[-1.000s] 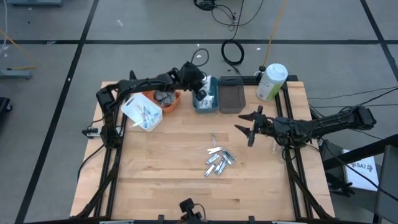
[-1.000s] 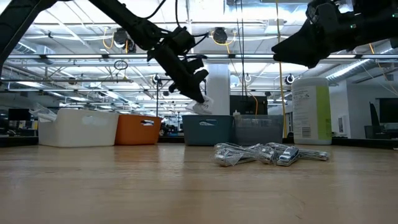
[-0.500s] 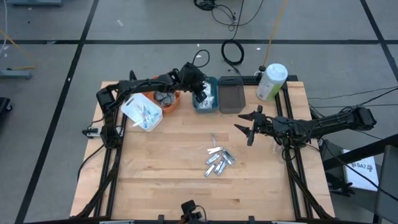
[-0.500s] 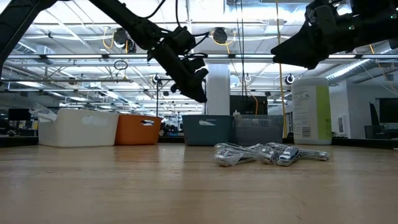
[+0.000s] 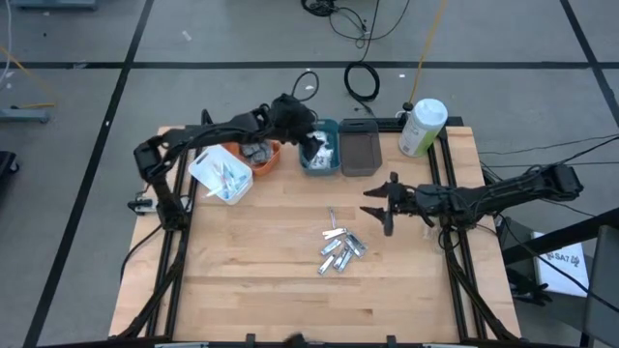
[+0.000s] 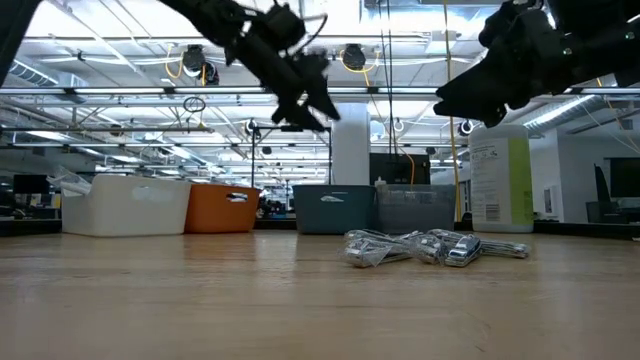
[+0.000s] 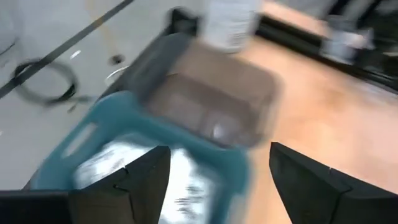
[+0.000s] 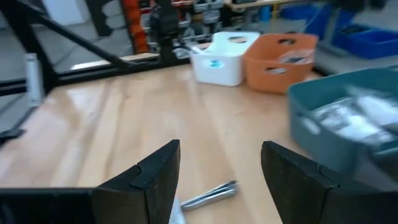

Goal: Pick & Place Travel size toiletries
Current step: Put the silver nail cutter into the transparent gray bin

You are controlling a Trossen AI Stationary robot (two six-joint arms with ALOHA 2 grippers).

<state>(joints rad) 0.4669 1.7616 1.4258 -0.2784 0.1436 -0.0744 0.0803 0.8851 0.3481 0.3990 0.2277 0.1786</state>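
Observation:
Several small silver nail clippers (image 5: 338, 249) lie in a heap on the wooden table, right of its middle; the low view shows the same clippers (image 6: 430, 247). White clear-wrapped packets (image 5: 322, 148) lie in the teal bin (image 5: 308, 162). My left gripper (image 5: 308, 133) hangs open above that bin, with nothing between its fingers (image 7: 146, 180). My right gripper (image 5: 379, 203) hovers open above the table, right of and beyond the heap, and holds nothing. One silver piece (image 8: 208, 194) lies on the table below it.
A white bin (image 5: 221, 174), an orange bin (image 5: 256, 155), the teal bin and a grey bin (image 5: 361, 150) stand in a row along the far edge. A big white-and-green bottle (image 5: 422, 127) stands at the far right corner. Bare wood lies near and left of the heap.
My left gripper has opened over the teal bin and let go of a white packet, which has dropped out of the low view. The gripper has then risen and drawn back a little toward the far left. My right gripper has drifted slightly toward the table's left.

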